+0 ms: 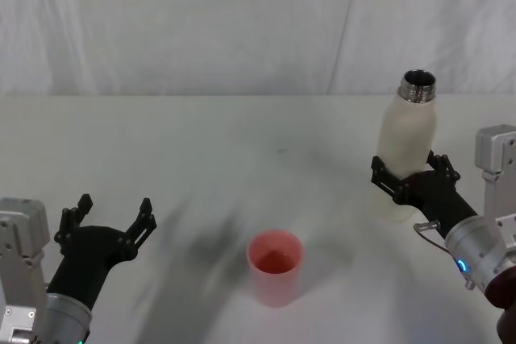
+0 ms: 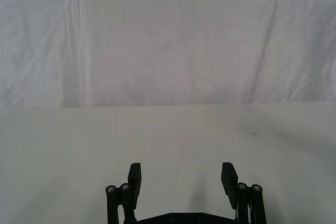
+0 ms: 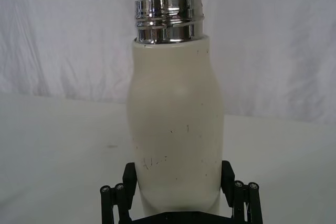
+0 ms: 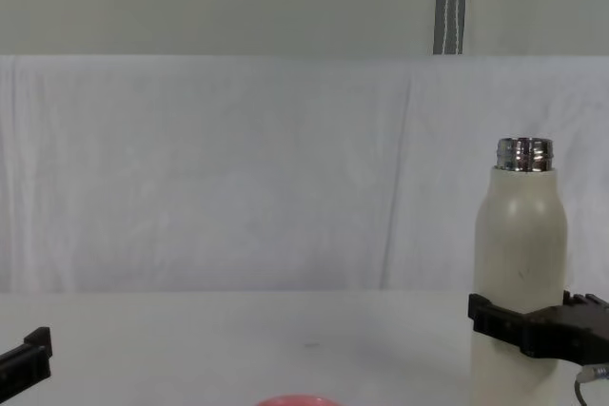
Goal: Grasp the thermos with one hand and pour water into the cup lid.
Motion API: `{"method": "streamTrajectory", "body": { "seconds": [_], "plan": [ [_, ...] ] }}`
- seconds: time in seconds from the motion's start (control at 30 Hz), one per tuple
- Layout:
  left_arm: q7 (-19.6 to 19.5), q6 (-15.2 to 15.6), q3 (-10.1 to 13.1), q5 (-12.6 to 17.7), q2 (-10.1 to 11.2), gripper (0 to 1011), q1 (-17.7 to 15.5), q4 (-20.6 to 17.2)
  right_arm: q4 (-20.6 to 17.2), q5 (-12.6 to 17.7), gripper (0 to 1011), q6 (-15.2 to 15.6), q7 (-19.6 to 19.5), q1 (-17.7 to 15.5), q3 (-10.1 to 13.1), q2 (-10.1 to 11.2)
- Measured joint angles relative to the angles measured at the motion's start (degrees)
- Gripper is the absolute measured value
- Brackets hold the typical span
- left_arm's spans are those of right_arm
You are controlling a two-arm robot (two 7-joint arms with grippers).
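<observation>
I have the right gripper (image 1: 413, 176) open around the upright thermos (image 1: 408, 138); left gripper (image 1: 103, 221) idles spread. Pouring into the cup lid remains.

The head camera looks down and forward over the tabletop (image 1: 242, 142) toward its far edge and the white cloth behind. The chest camera sits low, near tabletop level, facing that same cloth. Each wrist camera rides just behind its own pincer, the right one close up on the thermos (image 3: 176, 129), which the head and chest views share.
</observation>
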Motion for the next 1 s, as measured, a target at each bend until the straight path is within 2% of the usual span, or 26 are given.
{"method": "streamTrajectory", "body": {
  "seconds": [1.0],
  "plan": [
    [0.00,0.00,0.00,0.00,0.00,1001,0.00,0.00,2.08,0.40,1003,-0.26,0.17,1.73,0.03,-0.16]
  ]
}}
